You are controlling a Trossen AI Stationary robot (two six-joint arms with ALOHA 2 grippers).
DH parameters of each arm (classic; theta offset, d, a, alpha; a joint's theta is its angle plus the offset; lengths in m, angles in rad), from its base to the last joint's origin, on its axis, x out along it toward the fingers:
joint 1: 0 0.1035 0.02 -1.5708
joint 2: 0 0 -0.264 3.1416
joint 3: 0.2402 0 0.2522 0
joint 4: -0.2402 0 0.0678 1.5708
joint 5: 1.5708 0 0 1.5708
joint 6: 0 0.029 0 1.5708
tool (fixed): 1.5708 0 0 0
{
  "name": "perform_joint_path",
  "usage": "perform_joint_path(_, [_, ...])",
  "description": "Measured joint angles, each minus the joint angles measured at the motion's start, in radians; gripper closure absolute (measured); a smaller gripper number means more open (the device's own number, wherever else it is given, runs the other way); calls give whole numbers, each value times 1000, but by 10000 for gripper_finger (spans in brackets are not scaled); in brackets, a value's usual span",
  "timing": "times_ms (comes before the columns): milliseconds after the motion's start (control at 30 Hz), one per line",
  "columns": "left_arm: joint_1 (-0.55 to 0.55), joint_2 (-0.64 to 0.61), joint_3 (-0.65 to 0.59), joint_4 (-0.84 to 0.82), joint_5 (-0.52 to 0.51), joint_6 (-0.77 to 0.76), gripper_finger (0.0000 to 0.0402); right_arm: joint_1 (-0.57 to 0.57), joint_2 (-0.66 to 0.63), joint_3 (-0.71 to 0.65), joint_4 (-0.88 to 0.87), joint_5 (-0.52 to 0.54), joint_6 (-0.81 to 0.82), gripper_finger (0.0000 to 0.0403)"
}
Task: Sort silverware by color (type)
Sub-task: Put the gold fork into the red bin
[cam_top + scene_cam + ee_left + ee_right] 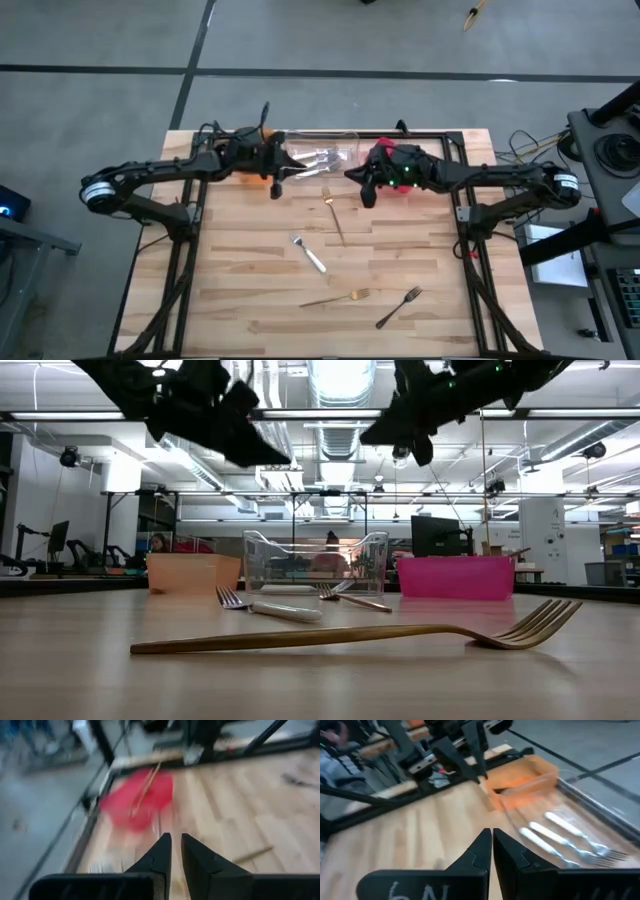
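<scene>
On the wooden table lie a gold fork point(333, 212), a silver utensil with a white handle point(308, 252), a second gold fork point(340, 297) point(350, 635) and a black fork point(398, 307). Silver forks point(570, 840) lie in the clear bin point(335, 145). Gold utensils point(145, 790) stick out of the red bin point(137, 802). My left gripper point(276, 188) point(173, 839) hangs in the air by the orange bin point(520, 777), shut but for a slit, with nothing between its fingers. My right gripper point(366, 195) point(490, 832) hangs shut and empty in front of the red bin.
The orange bin point(193, 572), the clear bin point(315, 560) and the red bin point(455, 577) stand in a row along the table's far edge. The two grippers face each other over the far middle of the table. Bare wood lies toward the left and near edges.
</scene>
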Motion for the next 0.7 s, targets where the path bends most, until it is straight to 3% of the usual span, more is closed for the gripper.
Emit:
perform_joint_path(233, [7, -84, 0, 38, 28, 43, 380, 77, 0, 45, 0, 1, 146, 394])
perform_joint_path(467, [7, -163, 0, 38, -75, 86, 381, 126, 2, 85, -15, 0, 303, 394])
perform_joint_path(700, [7, -211, 0, -9, -84, 86, 381, 161, 2, 178, -83, -1, 384, 394])
